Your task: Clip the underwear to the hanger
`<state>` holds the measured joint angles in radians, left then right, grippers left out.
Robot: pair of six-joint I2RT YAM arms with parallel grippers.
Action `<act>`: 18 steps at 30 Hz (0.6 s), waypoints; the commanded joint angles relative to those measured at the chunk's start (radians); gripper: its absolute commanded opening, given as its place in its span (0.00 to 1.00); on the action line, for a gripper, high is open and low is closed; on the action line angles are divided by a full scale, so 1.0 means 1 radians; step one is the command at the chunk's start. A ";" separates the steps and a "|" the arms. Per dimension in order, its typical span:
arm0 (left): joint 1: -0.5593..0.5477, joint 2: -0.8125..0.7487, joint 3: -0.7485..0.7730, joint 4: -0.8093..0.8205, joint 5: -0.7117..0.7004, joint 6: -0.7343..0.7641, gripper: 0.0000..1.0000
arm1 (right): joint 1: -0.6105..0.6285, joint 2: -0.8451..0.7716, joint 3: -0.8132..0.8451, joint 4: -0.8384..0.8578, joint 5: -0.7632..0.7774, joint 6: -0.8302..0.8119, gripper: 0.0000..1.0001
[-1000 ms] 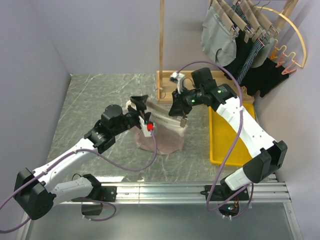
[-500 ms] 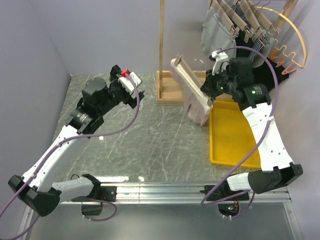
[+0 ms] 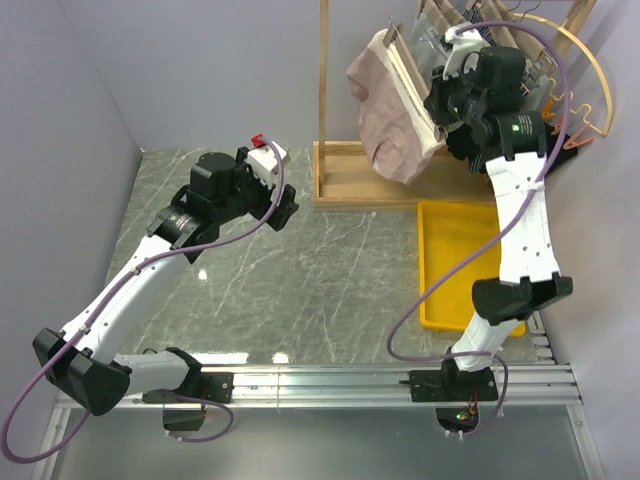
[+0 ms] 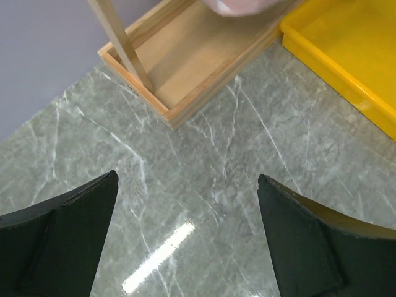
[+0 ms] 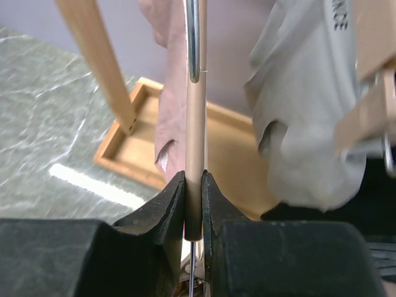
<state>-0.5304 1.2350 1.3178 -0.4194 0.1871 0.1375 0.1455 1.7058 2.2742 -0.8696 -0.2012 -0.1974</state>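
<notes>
Your right fingers [image 5: 164,213] stay clenched on the hanger [image 5: 195,142], now lifted from the table [image 3: 300,270] up beside the rack [image 3: 323,100] with the underwear [image 3: 385,115] hanging from it, while your left gripper [image 4: 185,179] has let go and gapes wide, so the clipping looks done.

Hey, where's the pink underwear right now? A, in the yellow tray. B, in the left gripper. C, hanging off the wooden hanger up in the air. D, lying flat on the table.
C: the pink underwear hangs from the hanger, which the right gripper pinches and holds up in the air.
</notes>
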 commanded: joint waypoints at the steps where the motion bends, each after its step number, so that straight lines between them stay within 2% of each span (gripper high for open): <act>1: 0.003 -0.045 -0.041 0.036 0.025 -0.052 0.99 | -0.004 0.055 0.126 0.050 0.063 -0.031 0.00; 8: 0.026 -0.078 -0.089 0.047 0.041 -0.067 0.99 | -0.021 0.110 0.137 0.295 0.124 -0.008 0.00; 18: 0.044 -0.098 -0.115 0.056 0.063 -0.081 0.99 | -0.023 0.183 0.206 0.460 0.155 0.018 0.00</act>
<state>-0.4934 1.1671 1.2106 -0.4049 0.2203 0.0830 0.1272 1.8828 2.4199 -0.5755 -0.0750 -0.1947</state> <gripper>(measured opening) 0.994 0.188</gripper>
